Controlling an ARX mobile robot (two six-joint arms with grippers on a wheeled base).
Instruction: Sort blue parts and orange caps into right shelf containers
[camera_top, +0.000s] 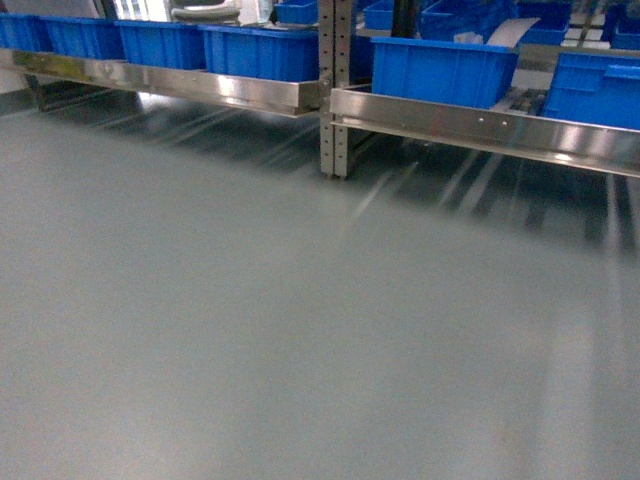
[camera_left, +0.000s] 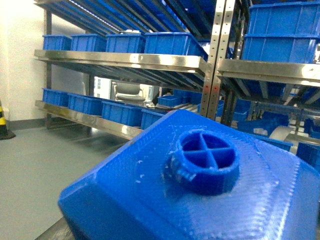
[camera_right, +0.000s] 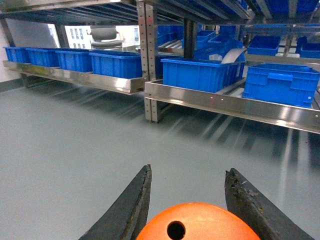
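A large blue part (camera_left: 200, 195) with a round cross-ribbed boss fills the lower left wrist view, held above the floor; it hides my left gripper's fingers. My right gripper (camera_right: 188, 170) is shut on an orange cap (camera_right: 200, 222), whose holed rounded top sits between the two dark fingers (camera_right: 132, 205). The steel shelf (camera_top: 480, 125) stands ahead with blue containers (camera_top: 440, 70) (camera_top: 595, 88) on its right bay, which also show in the right wrist view as containers (camera_right: 197, 74) (camera_right: 280, 82). Neither gripper appears in the head view.
The left bay holds a row of blue crates (camera_top: 150, 42) to the left of a perforated upright (camera_top: 335, 90). Grey floor (camera_top: 300, 330) stretches between me and the rack. A striped cone (camera_left: 4, 122) stands at the far left by the wall.
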